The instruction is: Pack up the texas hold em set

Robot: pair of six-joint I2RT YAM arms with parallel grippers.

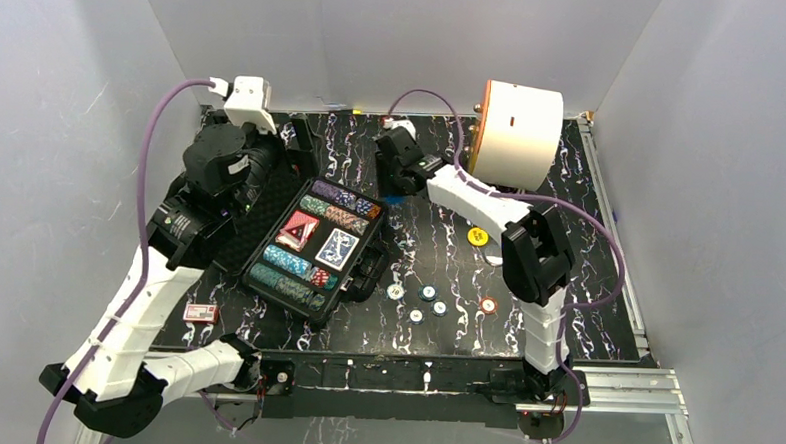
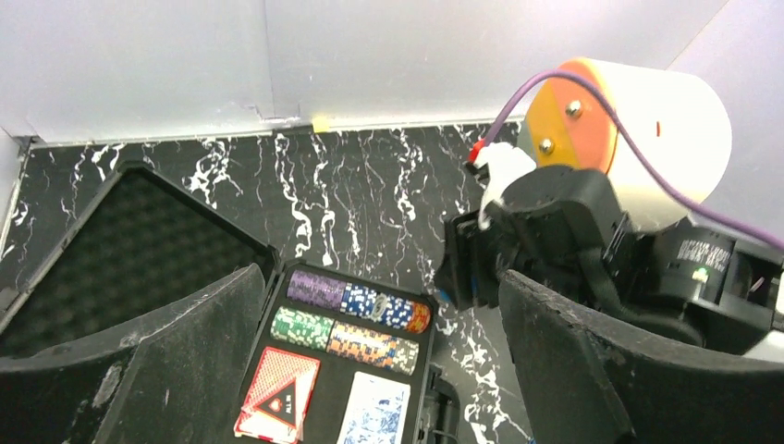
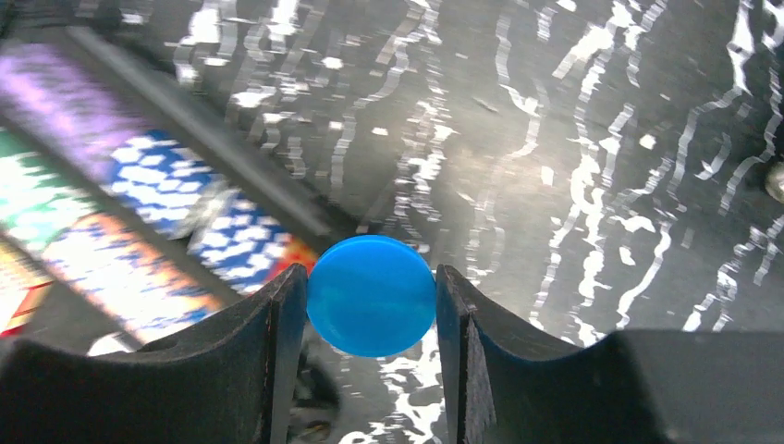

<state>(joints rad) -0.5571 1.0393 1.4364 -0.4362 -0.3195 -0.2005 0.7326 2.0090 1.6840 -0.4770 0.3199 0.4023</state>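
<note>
1. The black marbled table (image 1: 587, 281) carries a white drum (image 1: 521, 136) with an orange face at the back right, just behind the right arm.
2. The open case (image 2: 129, 236) lies left of centre, with rows of chips (image 1: 292, 263), a red deck (image 1: 297, 230) and a blue deck (image 1: 338, 248) in its tray.
3. The left gripper (image 2: 384, 285) hangs over the case, jaws wide apart.
4. The right gripper (image 3: 370, 277) is clamped on a blue disc (image 3: 370, 298) by the case's far corner.
5. Loose chips (image 1: 428, 294) and a yellow disc (image 1: 478, 236) lie on the table to the right of the case.

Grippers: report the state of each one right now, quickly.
Left gripper: open, holding nothing.
Right gripper: closed on a blue round button.
</note>
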